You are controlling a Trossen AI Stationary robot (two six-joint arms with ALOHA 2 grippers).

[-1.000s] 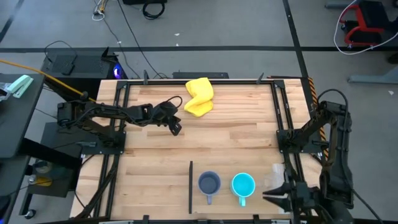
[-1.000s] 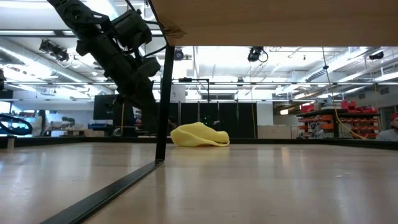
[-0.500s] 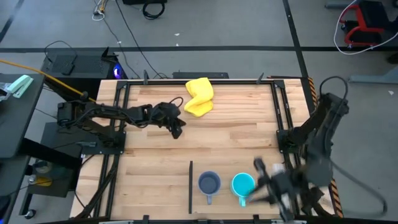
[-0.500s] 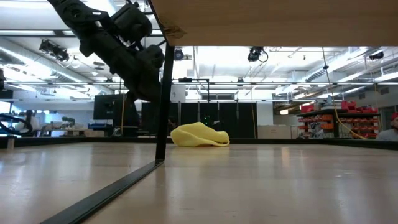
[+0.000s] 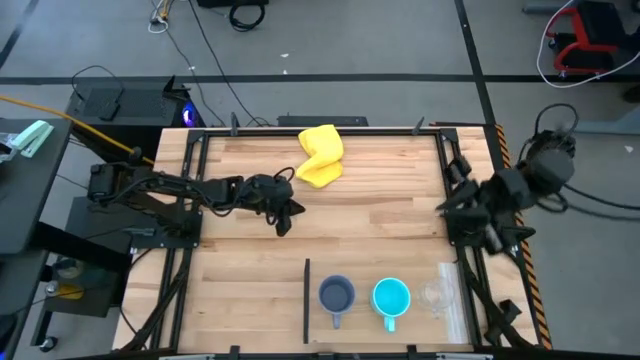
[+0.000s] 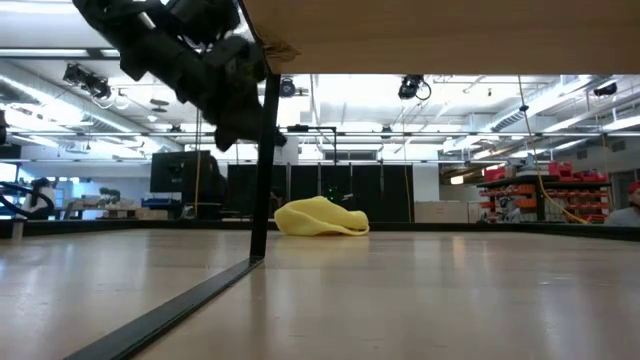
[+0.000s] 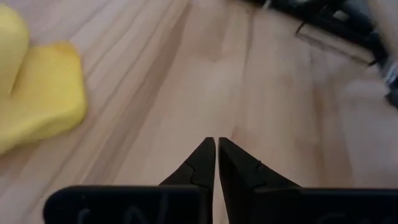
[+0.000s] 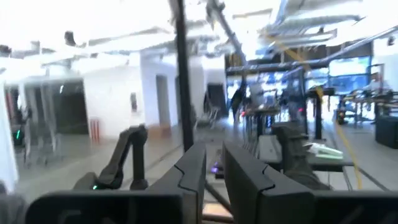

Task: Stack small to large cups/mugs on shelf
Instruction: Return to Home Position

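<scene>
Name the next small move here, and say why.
Probably draw the left arm back to its rest at the left edge of the table. The grey-blue mug, turquoise mug and clear cup stand in a row. The left gripper hangs shut and empty near the yellow cloth, and the right gripper sits at the right edge.

This is a big open robotics lab or workshop hall. The wooden table sits in a black metal frame on a grey concrete floor with loose cables. Past the table's far edge, the level views show an exposed ceiling with pipes and strip lights, racks of red bins, desks with equipment, and another robot arm.
</scene>
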